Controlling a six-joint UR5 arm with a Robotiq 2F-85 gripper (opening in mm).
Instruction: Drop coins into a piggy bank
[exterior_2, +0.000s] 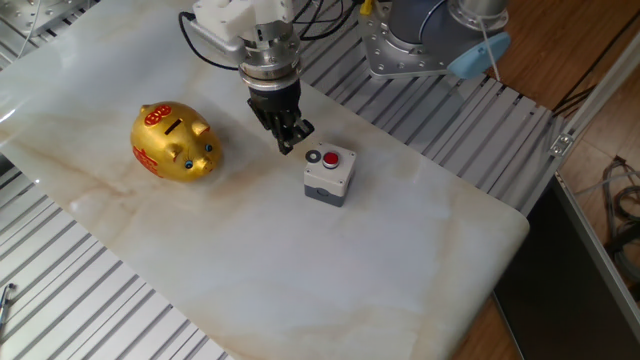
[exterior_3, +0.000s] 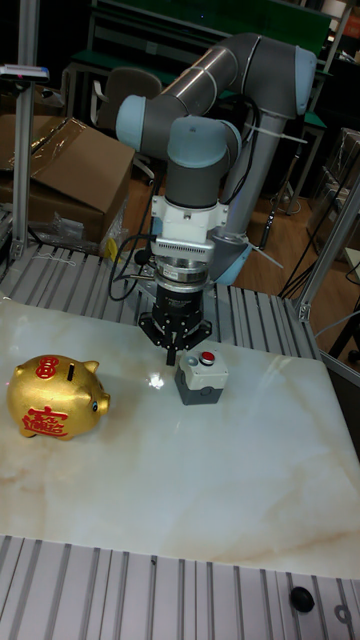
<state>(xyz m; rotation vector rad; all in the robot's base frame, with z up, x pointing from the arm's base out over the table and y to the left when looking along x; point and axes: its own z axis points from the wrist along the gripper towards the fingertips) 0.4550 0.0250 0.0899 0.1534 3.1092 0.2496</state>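
Note:
The gold piggy bank with red markings stands upright on the left of the marble slab, its dark top slot facing up; it also shows in the tall fixed view. A tiny dark coin with a paler centre lies on top of the small grey box, just left of the red button. My gripper hangs a little left of the box, between it and the piggy bank, pointing down. Its fingers are shut together with nothing visible between them. In the tall fixed view the gripper does not cover the coin's spot.
The marble slab lies on ribbed metal rails. Its right edge drops off near a wooden floor. The arm's base stands behind the box. A cardboard carton sits off the table at back left.

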